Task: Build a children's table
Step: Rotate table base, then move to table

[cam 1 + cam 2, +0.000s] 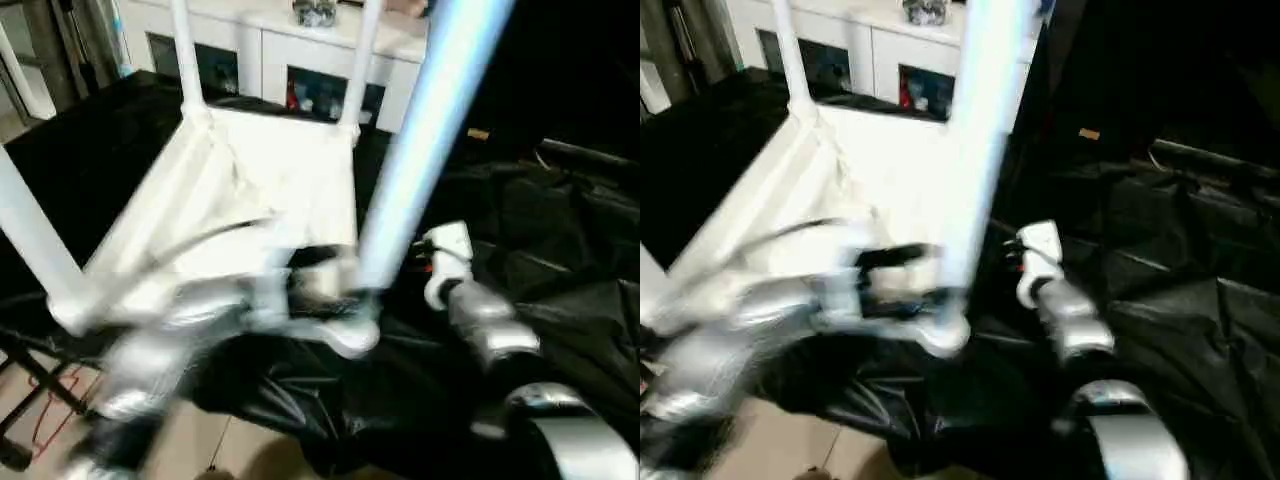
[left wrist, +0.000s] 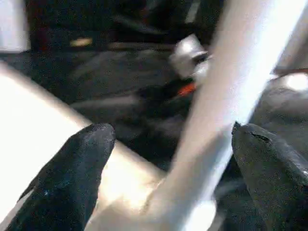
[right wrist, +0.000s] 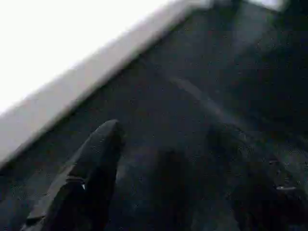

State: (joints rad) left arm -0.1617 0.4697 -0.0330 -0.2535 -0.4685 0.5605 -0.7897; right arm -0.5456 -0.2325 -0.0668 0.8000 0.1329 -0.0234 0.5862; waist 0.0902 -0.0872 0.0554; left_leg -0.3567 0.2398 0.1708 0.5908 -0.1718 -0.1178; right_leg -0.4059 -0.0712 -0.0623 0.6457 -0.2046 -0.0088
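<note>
no readable text, labels or numbers anywhere

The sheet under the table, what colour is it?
Black, seen best in the left eye view: the sheet under the tabletop.

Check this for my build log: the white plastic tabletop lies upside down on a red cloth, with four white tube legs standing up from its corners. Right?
One detail is off: the cloth under the white plastic tabletop is black, not red, as the left eye view shows. The rest stands: the tabletop lies upside down and four white tube legs, such as the nearest one, rise from its corners.
</note>
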